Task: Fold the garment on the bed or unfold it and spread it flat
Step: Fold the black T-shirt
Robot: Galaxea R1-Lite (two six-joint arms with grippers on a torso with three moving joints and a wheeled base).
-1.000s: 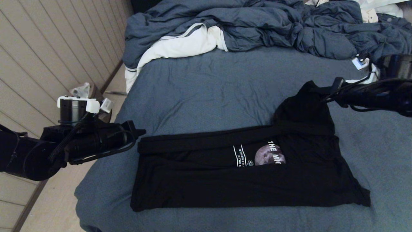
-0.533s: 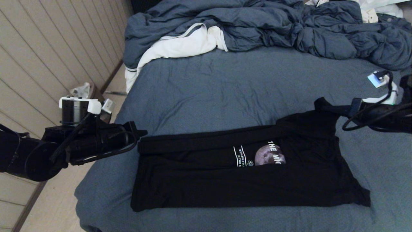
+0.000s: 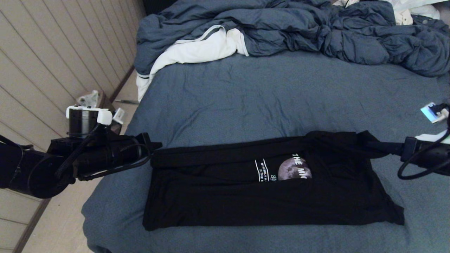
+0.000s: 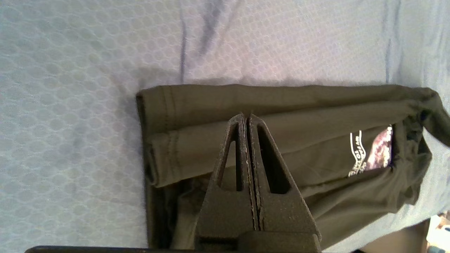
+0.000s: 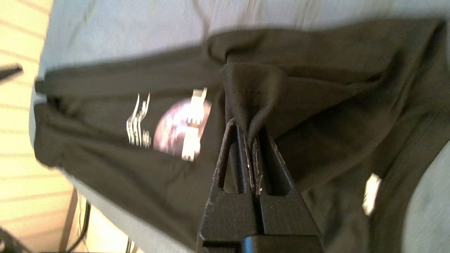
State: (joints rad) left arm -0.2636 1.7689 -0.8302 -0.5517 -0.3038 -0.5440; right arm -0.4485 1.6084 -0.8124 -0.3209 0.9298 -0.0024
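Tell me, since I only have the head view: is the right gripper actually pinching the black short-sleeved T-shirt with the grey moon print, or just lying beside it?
Observer: Pinching. In the right wrist view the right gripper is shut on a bunched fold of the black moon-print T-shirt.
Operator: And the left gripper at the other end?
Observer: The left wrist view shows the left gripper shut, fingers pressed together with no cloth visible between them. Its tips are over the shirt's folded end.
Operator: How does that end lie?
Observer: Two layers with stitched hems show side by side, resting on the blue-grey bed sheet.
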